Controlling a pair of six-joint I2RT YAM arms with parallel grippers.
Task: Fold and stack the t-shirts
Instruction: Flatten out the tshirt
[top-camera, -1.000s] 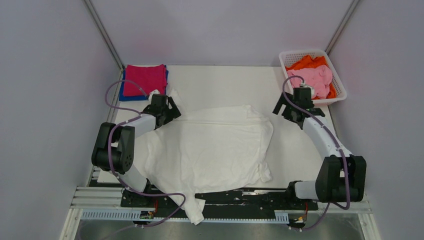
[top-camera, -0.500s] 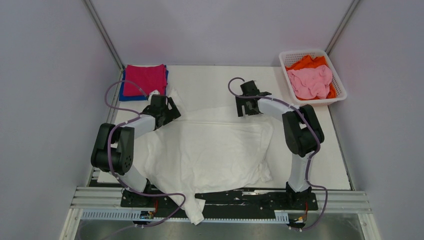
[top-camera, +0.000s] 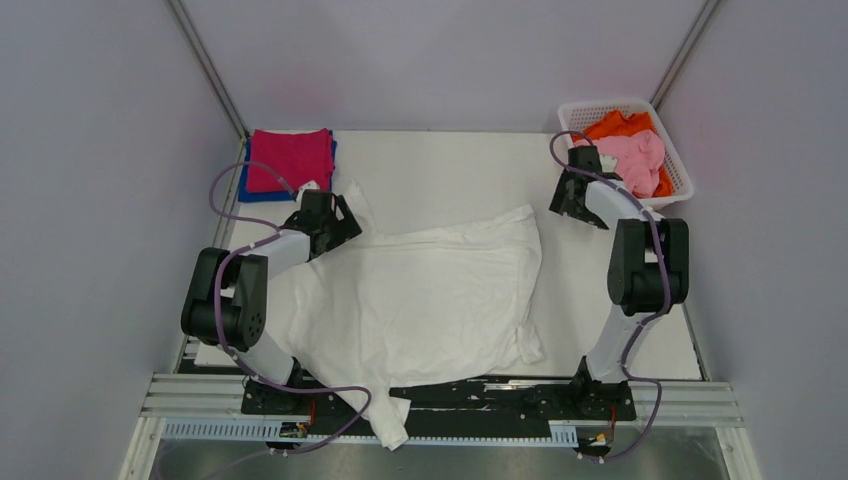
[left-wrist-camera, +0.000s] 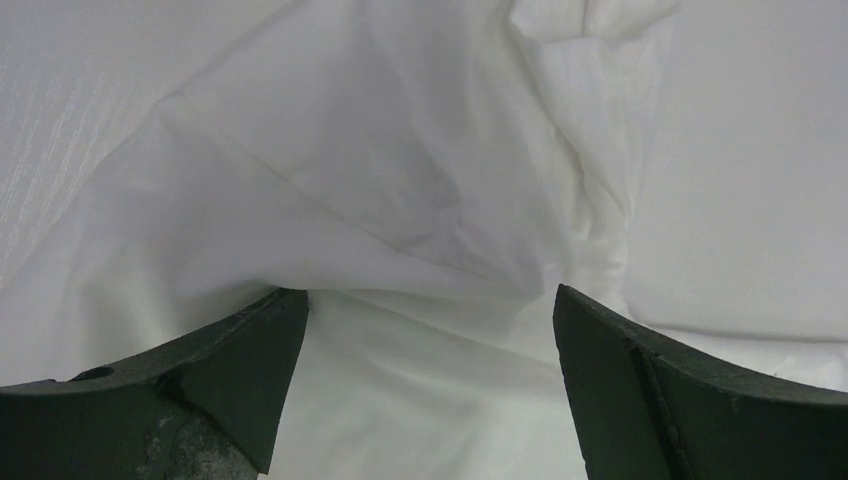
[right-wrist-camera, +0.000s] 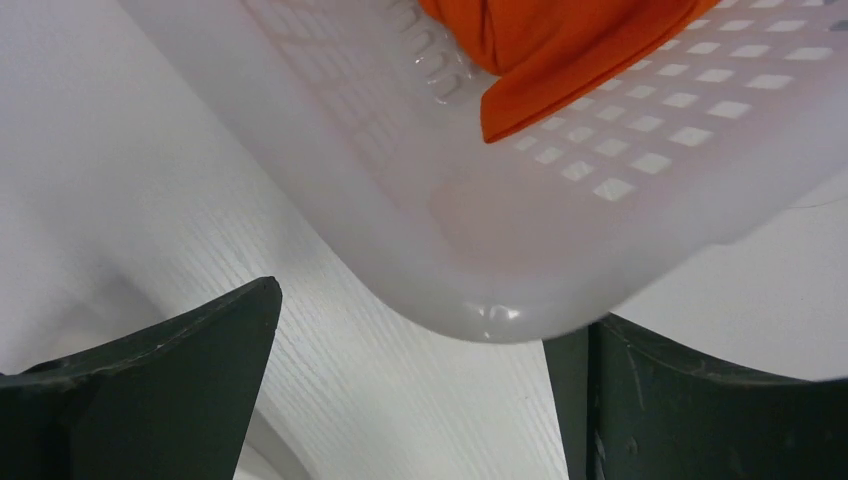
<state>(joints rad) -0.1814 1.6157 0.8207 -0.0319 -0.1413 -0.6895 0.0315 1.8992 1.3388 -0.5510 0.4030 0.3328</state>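
You are poising the open left gripper over the tee's far-left corner, open right gripper just beyond its far-right, likely for folding.

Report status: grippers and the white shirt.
Left gripper open over white t-shirt far-left edge, nothing held. Right gripper open, empty, at basket near corner. Shirt spread out, not yet folded.

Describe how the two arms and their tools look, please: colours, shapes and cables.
Both arms, the left arm and the right arm, have white tube links between bulky black joint housings. A thin purple cable loops along each. The left tool and the right tool each end in two dark, wedge-shaped fingers.
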